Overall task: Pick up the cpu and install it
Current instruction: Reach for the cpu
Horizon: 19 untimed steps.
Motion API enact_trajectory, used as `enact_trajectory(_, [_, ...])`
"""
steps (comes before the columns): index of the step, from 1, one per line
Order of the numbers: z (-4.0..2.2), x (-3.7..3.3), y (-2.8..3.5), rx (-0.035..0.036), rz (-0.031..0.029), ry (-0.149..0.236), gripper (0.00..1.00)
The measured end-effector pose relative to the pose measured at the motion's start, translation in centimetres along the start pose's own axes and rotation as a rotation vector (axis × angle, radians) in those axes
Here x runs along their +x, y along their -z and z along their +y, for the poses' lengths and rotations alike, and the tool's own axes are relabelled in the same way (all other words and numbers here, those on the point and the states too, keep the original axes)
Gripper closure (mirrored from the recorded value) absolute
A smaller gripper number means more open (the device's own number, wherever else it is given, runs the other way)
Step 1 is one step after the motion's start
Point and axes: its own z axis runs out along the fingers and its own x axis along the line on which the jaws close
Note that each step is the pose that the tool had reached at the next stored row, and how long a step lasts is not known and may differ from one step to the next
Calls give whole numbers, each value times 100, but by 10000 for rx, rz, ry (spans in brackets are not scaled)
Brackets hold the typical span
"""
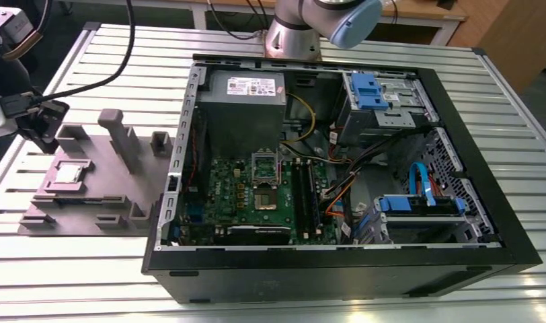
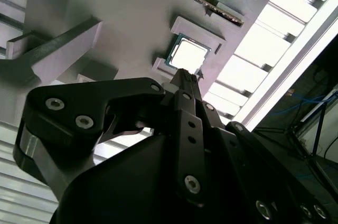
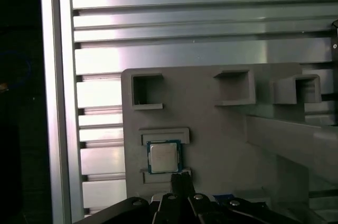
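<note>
Desk (image 1: 76, 269): slatted metal surface that carries the open case and the tray. Its bright slats also show in both wrist views (image 3: 185, 28) (image 2: 248, 39).
Computer case (image 1: 345, 269): black tower lying on its side with the side panel off. It takes up the middle of the desk and the exterior view's right.
Robot arm (image 1: 296, 33): silver column with a blue-capped joint, standing behind the case.
Tray (image 1: 103, 182): matte grey plastic with raised blocks, on the desk just beside the case at the exterior view's left. It is also seen in both wrist views (image 3: 222, 139) (image 2: 121, 18).
Motherboard (image 1: 228, 188): green, lying flat inside the case.
End effector (image 1: 47, 134): black, poised over the tray's outer edge at the exterior view's left. In both wrist views (image 3: 181, 177) (image 2: 185, 73) the fingertips sit together with nothing between them, and they line up close to the cpu's edge.
Socket (image 1: 267, 195): shiny metal frame with a dark centre, on the motherboard.
Cpu (image 1: 68, 173): silvery square chip lying flat in a shallow recess of the tray between two raised lips, not gripped (image 3: 163, 157) (image 2: 188, 55).
</note>
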Motion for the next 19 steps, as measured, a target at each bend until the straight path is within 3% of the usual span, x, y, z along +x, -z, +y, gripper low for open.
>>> enact_trajectory(10, [-63, 2, -110, 1, 12, 1, 90])
enact_trajectory(19, [-68, 7, -206, 2, 14, 1, 90])
